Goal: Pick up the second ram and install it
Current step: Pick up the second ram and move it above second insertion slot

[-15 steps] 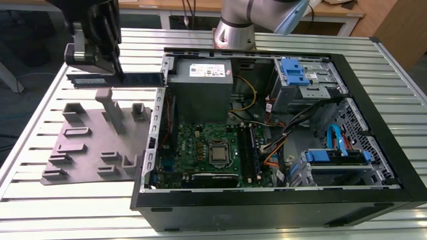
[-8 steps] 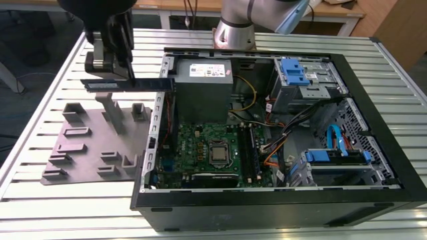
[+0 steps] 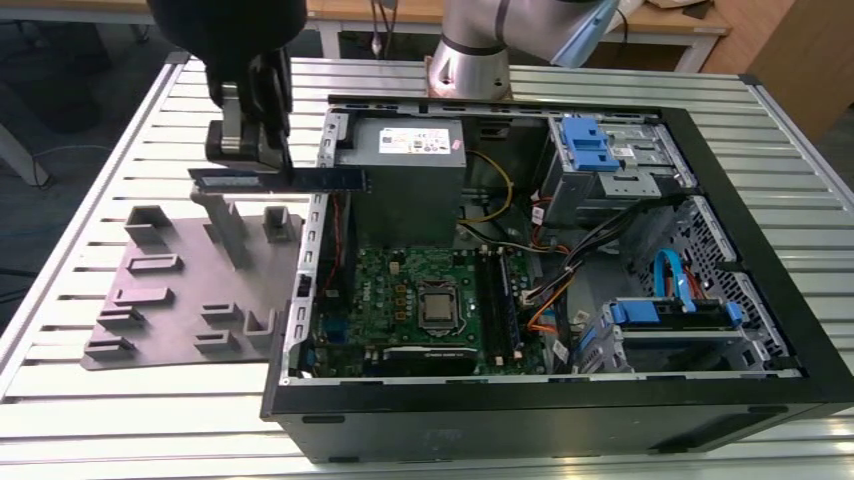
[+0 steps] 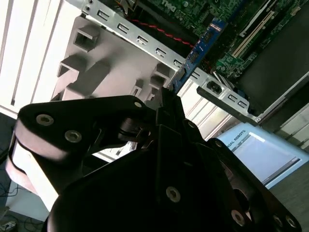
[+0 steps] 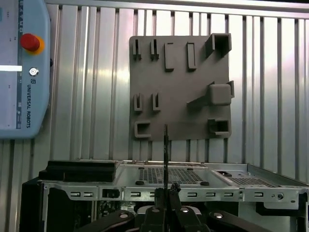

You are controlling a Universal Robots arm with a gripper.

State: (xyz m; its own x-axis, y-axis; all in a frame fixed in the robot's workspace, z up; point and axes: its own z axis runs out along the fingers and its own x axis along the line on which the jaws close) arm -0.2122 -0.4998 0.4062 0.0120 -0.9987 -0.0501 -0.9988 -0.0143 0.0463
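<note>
In the exterior view my gripper (image 3: 254, 168) hangs above the grey tray (image 3: 174, 300), just outside the open computer case's left wall. It is shut on the second ram (image 3: 283, 180), a long dark blue stick held level, its free end reaching over the case wall. The second wrist view shows the ram (image 4: 200, 46) sticking out from the gripper (image 4: 166, 96) toward the green motherboard (image 4: 227, 58). Seen edge-on in the first wrist view, the ram (image 5: 166, 154) rises as a thin dark line from the gripper (image 5: 166, 192), over the case edge and the tray (image 5: 178, 116).
The open case (image 3: 747, 330) lies on a slatted metal table (image 3: 80, 200). Inside are the motherboard (image 3: 400, 290) with a square chip (image 3: 438, 306), a grey power supply (image 3: 400, 150), blue drive cages (image 3: 594, 145) and loose cables. The arm's base (image 3: 467, 60) stands behind. A pendant (image 5: 24, 72) lies on the table.
</note>
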